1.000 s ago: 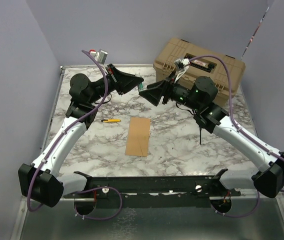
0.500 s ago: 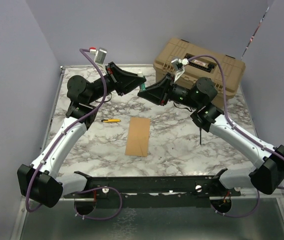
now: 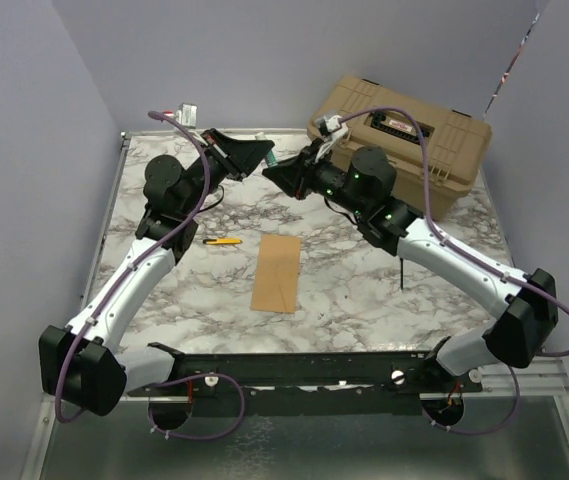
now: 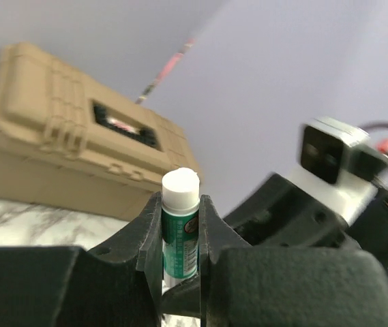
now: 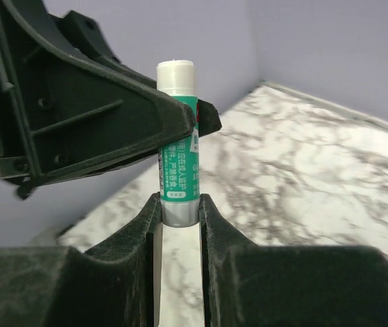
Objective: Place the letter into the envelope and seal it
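**Glue stick shared in mid-air**
Left claw [image 4: 180, 204] and right claw [image 5: 178, 204] both clamp one glue stick [image 5: 178, 163] over the bench's [image 3: 364, 290] far edge. The envelope [image 3: 276, 272] lies flat mid-bench, nearward between the arms, long axis near-to-far. The letter isn't visible.

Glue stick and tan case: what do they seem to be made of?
The glue stick: probably plastic, with a green printed label and a smooth white cap. The tan case: likely moulded plastic, matte, with raised ribs.

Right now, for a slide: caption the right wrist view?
Left gripper and right gripper both clamp one green glue stick.
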### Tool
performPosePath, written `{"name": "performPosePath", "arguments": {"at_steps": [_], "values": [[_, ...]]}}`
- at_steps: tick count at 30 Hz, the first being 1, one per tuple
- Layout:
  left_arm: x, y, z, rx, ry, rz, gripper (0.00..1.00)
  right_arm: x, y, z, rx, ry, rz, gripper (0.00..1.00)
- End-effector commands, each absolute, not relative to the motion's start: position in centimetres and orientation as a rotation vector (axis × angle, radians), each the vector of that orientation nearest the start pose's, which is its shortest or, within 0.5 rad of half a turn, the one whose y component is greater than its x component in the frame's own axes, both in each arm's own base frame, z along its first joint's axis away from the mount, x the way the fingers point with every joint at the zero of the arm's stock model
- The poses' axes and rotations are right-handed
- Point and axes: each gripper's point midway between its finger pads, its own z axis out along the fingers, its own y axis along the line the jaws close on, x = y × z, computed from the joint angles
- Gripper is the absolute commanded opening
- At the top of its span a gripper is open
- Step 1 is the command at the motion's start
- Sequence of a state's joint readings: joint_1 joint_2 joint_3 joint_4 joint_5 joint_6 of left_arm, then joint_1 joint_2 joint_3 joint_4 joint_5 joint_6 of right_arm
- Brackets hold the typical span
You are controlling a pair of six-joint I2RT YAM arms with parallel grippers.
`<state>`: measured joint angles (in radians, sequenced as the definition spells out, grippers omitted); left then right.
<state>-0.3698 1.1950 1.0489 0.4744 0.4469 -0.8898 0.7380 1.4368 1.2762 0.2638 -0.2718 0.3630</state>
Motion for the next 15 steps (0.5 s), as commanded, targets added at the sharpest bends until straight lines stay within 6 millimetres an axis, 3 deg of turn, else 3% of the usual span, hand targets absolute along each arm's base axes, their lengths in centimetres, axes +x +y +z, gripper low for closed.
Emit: {"name": "performPosePath", "arguments": {"at_steps": [1,4,8,13,15], "values": [[34.5,-23.2,40.4,-0.191,1.546,-1.302,0.0,38.9,33.4,33.3,-0.392,1.588,0.473,0.01],[36.5,-21.9,37.7,-0.385,1.688,-1.188,0.0,40.1,33.3,32.5,-0.397,1.59,0.295,0.01],[37.2,-22.1,35.3,-0.502,1.804,-1.177,0.0,40.5,34.1,31.5,-0.424,1.585,0.205,0.0],[37.0,-23.2,34.6,-0.439,1.845,-1.21,0.0,39.4,35.1,31.4,-0.424,1.6,0.308,0.0],[36.7,-23.5,35.1,-0.377,1.829,-1.216,0.09,38.5,35.5,31.8,-0.387,1.616,0.411,0.0]]}}
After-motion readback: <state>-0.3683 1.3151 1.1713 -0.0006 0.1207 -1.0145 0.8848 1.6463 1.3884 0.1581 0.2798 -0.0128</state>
